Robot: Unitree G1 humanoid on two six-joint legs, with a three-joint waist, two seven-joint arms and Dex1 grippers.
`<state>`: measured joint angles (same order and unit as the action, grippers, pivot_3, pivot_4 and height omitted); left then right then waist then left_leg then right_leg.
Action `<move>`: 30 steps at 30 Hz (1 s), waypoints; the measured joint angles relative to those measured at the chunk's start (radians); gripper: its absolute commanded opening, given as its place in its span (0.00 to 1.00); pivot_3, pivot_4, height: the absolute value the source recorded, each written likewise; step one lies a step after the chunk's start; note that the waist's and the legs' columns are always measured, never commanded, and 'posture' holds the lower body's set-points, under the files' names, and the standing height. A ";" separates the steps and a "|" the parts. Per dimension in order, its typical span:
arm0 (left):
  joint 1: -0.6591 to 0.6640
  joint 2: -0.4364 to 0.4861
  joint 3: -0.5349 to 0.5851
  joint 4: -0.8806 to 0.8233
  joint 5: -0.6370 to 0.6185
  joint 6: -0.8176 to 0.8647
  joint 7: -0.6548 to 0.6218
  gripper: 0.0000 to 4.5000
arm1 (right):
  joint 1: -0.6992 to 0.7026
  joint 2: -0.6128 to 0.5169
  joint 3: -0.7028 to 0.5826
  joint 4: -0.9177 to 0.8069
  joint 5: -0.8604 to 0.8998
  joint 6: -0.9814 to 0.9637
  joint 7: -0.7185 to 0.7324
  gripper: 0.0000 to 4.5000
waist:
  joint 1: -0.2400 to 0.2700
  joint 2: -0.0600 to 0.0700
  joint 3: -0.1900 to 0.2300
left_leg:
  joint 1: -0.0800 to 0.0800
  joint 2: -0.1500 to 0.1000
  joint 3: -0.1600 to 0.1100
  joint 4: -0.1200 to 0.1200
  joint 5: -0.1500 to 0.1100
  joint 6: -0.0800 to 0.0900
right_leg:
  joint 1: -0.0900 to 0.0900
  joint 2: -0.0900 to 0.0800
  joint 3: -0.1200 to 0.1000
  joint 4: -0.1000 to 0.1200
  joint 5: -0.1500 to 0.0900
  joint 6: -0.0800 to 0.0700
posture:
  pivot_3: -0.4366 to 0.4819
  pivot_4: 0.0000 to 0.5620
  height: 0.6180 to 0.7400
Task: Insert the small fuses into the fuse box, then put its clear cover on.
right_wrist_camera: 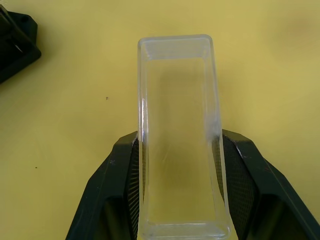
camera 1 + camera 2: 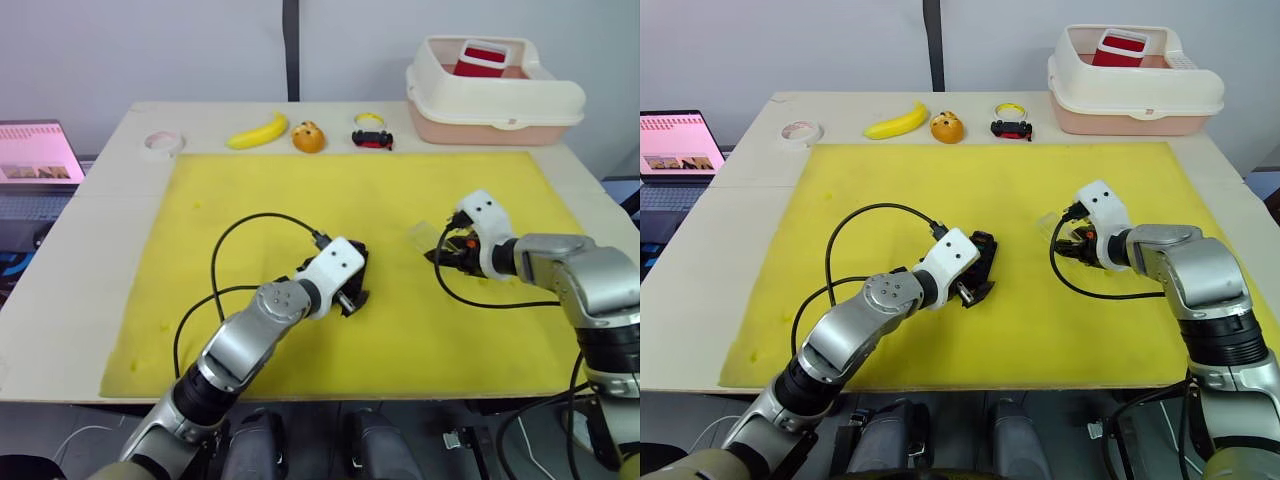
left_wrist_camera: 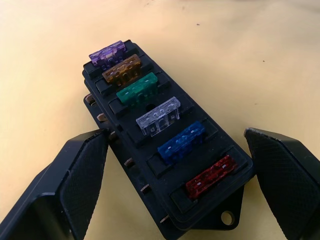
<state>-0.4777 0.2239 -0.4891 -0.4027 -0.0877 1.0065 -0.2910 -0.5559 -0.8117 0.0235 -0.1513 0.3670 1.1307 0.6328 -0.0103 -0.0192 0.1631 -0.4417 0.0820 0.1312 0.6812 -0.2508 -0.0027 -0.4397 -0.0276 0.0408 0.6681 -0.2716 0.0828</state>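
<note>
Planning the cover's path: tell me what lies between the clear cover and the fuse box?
Only bare yellow mat lies between the clear cover, held by the right gripper, and the fuse box, in the head views.

Each arm consists of rounded silver-grey metallic segments joined by darker black sections, ending in a white moulded wrist housing. A black cable loops from each wrist housing back along the arm. The left gripper (image 3: 177, 187) and right gripper (image 1: 175, 192) each carry two black fingers (image 3: 75, 185) of wedge form, with finely textured inner pads.
</note>
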 measured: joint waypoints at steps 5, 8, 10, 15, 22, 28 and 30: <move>0.001 0.011 0.026 0.017 0.024 -0.010 0.019 1.00 | 0.003 0.000 -0.002 -0.003 0.001 0.000 -0.004 0.37 | -0.001 0.000 0.000 | 0.000 0.000 0.000 0.000 0.000 0.000 | 0.000 0.000 0.000 0.000 0.000 0.000 | 0.48 0.27 0.99; 0.002 0.029 0.042 0.015 0.034 -0.010 0.023 1.00 | 0.005 0.000 -0.002 -0.003 0.001 0.000 -0.004 0.37 | 0.000 0.000 0.000 | 0.000 0.000 0.000 0.000 0.000 0.000 | 0.000 0.000 0.000 0.000 0.000 0.000 | 0.48 0.27 0.99; 0.004 0.038 0.049 0.011 0.035 -0.010 0.021 1.00 | 0.005 0.001 -0.002 -0.003 0.002 -0.001 -0.004 0.37 | 0.000 0.000 0.000 | 0.000 0.000 0.000 0.000 0.000 0.000 | 0.000 0.000 0.000 0.000 0.000 0.000 | 0.48 0.27 0.99; 0.008 0.040 0.060 0.007 0.035 -0.007 0.019 1.00 | 0.005 0.002 -0.002 -0.003 0.003 -0.003 -0.004 0.37 | 0.000 0.000 0.000 | 0.000 0.000 0.000 0.000 0.000 0.000 | 0.000 0.000 0.000 0.000 0.000 0.000 | 0.48 0.27 0.99; 0.014 -0.014 0.112 0.047 0.015 0.014 0.014 1.00 | 0.005 0.002 -0.002 -0.004 0.006 -0.007 -0.004 0.37 | 0.001 0.000 0.000 | 0.000 0.000 0.000 0.000 0.000 0.000 | 0.000 0.000 0.000 0.000 0.000 0.000 | 0.48 0.27 0.99; -0.012 -0.042 0.140 0.105 -0.007 0.009 -0.010 0.57 | 0.006 0.006 -0.002 -0.005 0.009 -0.009 -0.005 0.37 | 0.002 0.000 0.000 | 0.000 0.000 0.000 0.000 0.000 0.000 | 0.000 0.000 0.000 0.000 0.000 0.000 | 0.48 0.27 0.99; -0.031 -0.047 0.150 0.131 -0.014 0.007 -0.016 0.57 | 0.010 0.007 -0.006 -0.013 0.010 -0.009 -0.007 0.37 | 0.002 0.000 0.000 | 0.000 0.000 0.000 0.000 0.000 0.000 | 0.000 0.000 0.000 0.000 0.000 0.000 | 0.48 0.27 0.99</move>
<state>-0.5085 0.1767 -0.3395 -0.2717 -0.1016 1.0131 -0.3071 -0.5455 -0.8048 0.0173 -0.1646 0.3768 1.1218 0.6258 -0.0080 -0.0192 0.1631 -0.4418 0.0819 0.1313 0.6811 -0.2508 -0.0026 -0.4398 -0.0277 0.0407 0.6681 -0.2716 0.0828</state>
